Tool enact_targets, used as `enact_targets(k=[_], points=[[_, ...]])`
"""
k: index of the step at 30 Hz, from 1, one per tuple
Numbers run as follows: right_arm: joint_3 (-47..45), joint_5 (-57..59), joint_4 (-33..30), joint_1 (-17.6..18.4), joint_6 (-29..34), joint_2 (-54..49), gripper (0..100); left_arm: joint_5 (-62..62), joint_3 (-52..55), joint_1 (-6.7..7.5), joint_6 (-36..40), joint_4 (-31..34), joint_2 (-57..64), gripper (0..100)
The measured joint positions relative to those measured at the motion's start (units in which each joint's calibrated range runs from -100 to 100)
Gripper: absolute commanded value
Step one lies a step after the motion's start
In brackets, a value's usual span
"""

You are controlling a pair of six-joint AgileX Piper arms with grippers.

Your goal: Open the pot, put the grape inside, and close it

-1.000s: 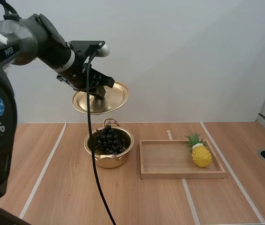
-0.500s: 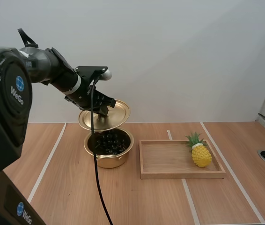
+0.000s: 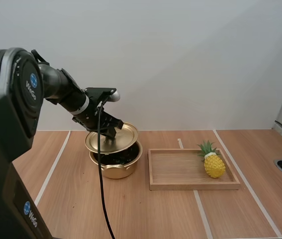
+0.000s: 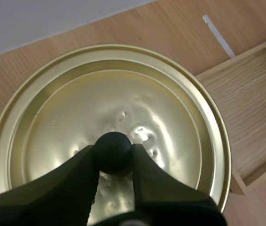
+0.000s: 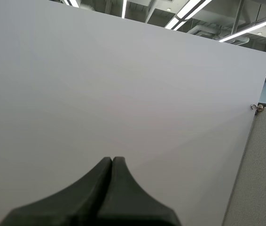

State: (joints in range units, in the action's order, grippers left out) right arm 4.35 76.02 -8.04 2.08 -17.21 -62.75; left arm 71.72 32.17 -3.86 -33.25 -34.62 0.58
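Wooden surface (image 3: 131, 214) with white tape lines (image 3: 51, 169) across it and a plain pale wall (image 3: 206, 59) behind, pretty bare setup. Biggest thing on it is the wooden tray (image 3: 191, 185), with a toy pineapple (image 3: 214, 164) at its 3 o'clock end, which isn't part of the job as far as I can judge. Just beside the tray at its 9 o'clock sits the gold pot (image 3: 113, 171). The grapes (image 3: 123, 155) are already inside; you can see the dark bunch through the gap under the lid (image 3: 123, 133). So my read is we're on the closing step. The lid hangs right over the pot, tilted, with its 3 o'clock edge higher than its 9 o'clock edge. Can't tell if the low edge touches the rim. It's held by the black knob (image 4: 113, 150), left fingers (image 4: 72, 181) pinched narrow on either side of it. That makes sense, since the knob is the only grabbable bit and keeps the lid centred. It probably needs levelling before letting go, or it could seat crooked. Right fingers (image 5: 95, 188) are pressed together on nothing, pointed at the wall.
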Motion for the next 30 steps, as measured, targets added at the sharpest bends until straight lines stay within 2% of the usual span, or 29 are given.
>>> enact_targets(k=[3, 9, 12, 15, 24, 30], points=[[0.0, 0.0, 0.0, 0.0, 0.0, 0.0, 0, -2.5, 1.9, 0.69, -0.6, 0.0, -0.1, 0], [0.0, 0.4, 0.0, 0.0, 0.0, 0.0, 0, -8.0, 4.7, 3.29, -0.9, 0.0, -0.1, 0], [0.0, 0.5, 0.0, 0.0, 0.0, 0.0, 0, -10.8, 5.9, 3.89, -0.9, -0.1, -0.1, 0], [0.0, 0.7, 0.0, 0.0, 0.0, 0.0, 0, -12.9, 6.5, 4.14, 0.4, 1.6, 0.1, 0], [0.0, 0.9, 0.0, 0.0, 0.0, 0.0, 0, -16.2, 7.1, 4.48, 6.3, 14.6, 3.2, 0], [0.0, 0.9, 0.0, 0.0, 0.6, 0.0, 0, -15.5, 7.3, 4.34, 6.6, 15.5, 4.2, 0]])
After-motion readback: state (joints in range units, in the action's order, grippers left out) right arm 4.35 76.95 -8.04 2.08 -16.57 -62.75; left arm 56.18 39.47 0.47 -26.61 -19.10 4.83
